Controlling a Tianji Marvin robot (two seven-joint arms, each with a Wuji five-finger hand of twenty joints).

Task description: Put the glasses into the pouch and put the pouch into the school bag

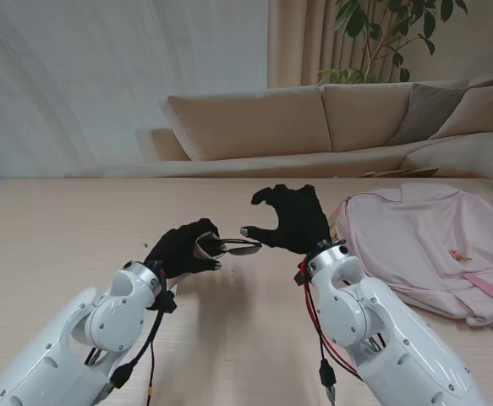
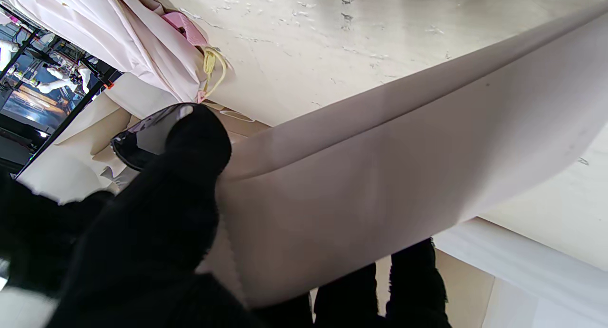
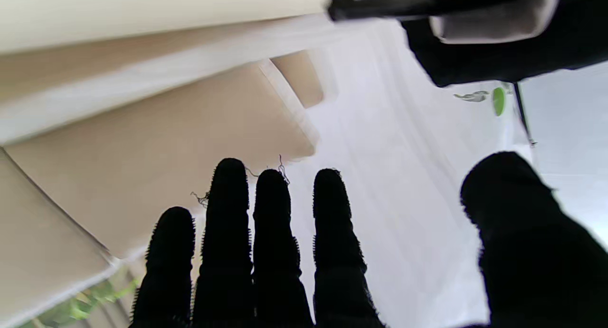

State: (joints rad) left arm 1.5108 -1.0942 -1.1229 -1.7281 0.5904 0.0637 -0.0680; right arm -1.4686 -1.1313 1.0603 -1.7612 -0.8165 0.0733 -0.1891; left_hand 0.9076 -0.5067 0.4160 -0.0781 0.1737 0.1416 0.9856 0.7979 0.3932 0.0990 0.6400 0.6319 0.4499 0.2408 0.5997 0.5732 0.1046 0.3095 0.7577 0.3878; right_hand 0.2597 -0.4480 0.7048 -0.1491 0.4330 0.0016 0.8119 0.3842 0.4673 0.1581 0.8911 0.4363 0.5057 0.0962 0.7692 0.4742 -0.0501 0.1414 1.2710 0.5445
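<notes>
Holding one pouch [image 1: 202, 246], left robot hand [image 1: 181, 249], one glasses [image 1: 236, 246], one school bag [image 1: 428, 245]

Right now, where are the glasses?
In the stand view the glasses are left of centre, sticking out of the pouch that the left hand holds. The right hand is open just to their right.

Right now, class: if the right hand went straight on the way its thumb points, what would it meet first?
Probably the glasses sticking out of the pouch in the left hand; the right hand is close, though depth is unclear.
</notes>
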